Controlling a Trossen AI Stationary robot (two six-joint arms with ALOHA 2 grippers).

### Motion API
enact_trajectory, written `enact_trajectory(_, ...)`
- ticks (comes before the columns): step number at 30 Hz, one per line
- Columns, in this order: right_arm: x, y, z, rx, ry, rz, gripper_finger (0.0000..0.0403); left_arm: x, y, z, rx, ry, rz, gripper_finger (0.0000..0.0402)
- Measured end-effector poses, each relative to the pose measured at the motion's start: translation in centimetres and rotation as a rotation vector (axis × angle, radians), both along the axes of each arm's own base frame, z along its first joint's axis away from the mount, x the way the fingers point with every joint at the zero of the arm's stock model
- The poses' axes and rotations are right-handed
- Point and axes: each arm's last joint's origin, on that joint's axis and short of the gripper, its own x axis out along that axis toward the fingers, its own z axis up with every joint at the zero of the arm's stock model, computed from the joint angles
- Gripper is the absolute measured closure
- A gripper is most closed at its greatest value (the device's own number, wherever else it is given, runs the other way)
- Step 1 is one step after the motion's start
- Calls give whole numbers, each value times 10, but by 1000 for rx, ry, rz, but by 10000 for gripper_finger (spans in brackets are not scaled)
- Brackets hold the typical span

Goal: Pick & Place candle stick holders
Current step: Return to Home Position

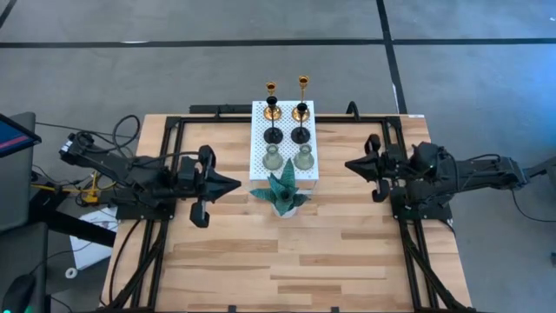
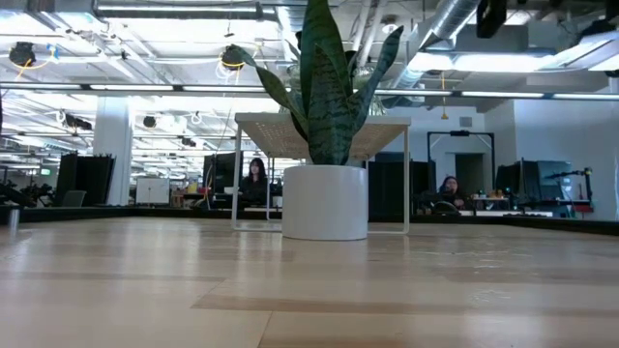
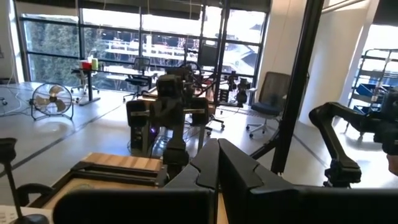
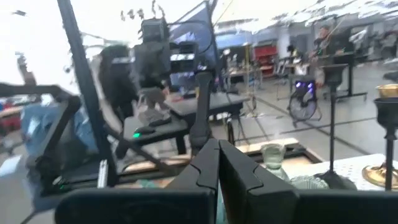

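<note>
Six candle stick holders stand by their bases in pairs on a white perforated board (image 1: 259, 117) at the table's far middle: two gold (image 1: 271, 103), two black (image 1: 301, 130), two grey-green (image 1: 272, 159). My left gripper (image 1: 234, 184) is shut and empty, left of the board's near end, pointing right. My right gripper (image 1: 349, 163) is shut and empty, right of the board, pointing left. The right wrist view shows a grey-green holder (image 4: 272, 155), a black one (image 4: 334, 112) and a gold one (image 4: 380, 174) beyond my shut fingers (image 4: 217, 168). The left wrist view shows its own shut fingers (image 3: 217, 168).
A teal spiky plant ornament (image 1: 282, 193) in a white pot (image 2: 325, 198) stands just near of the board, between the two grippers. Black frame rails (image 1: 165, 139) run along the table's left, right and far sides. Bare wood (image 1: 287, 261) lies toward the near edge.
</note>
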Motion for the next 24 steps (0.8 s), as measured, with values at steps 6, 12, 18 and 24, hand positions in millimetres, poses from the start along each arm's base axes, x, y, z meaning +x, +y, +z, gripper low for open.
enact_trajectory(6,-11,1,19,4,130,40,403,-6,3,2,-2,-10,1,396)
enact_trajectory(12,-29,0,41,-45,192,42,403,-7,3,2,26,-8,9,396)
enact_trajectory(18,-52,0,52,-111,122,82,403,-6,3,2,24,-8,8,396)
enact_trajectory(24,-81,-3,41,-81,109,44,403,-6,3,2,24,-7,8,396)
